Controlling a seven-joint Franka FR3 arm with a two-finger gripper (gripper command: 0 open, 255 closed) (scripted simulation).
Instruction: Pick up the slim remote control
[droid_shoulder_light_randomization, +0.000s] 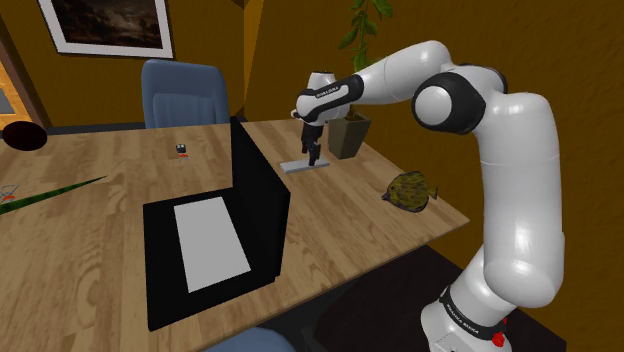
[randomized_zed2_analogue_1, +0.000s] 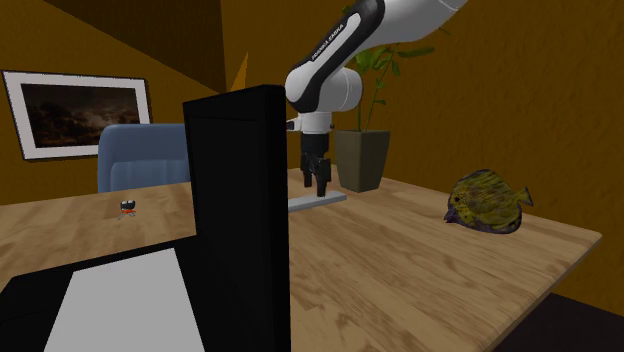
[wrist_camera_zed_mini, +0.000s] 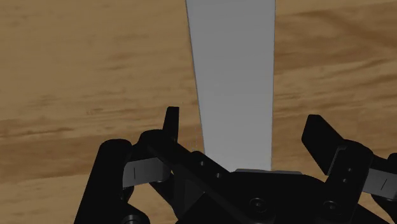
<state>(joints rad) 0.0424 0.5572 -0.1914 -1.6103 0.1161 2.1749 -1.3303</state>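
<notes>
Gripper (droid_shoulder_light_randomization: 313, 155) hangs low over the remote (droid_shoulder_light_randomization: 303, 166), fingers spread wide, one on each side of the grey strip. As far as I can see in the wrist view, neither touches it. The remote lies flat on the wooden table (droid_shoulder_light_randomization: 90, 230), between the black laptop (droid_shoulder_light_randomization: 215, 235) and the plant pot (droid_shoulder_light_randomization: 350, 135).

I judge the step in hand to be the last descent and the close. I want the fingers square across the narrow width, tips down to the wood, then a gentle squeeze; the strip is thin and may slip.

Laptop screen is near on one side, pot near behind, so I plan a straight lift. Fish figure (droid_shoulder_light_randomization: 410, 190) sits well apart, no concern.
</notes>
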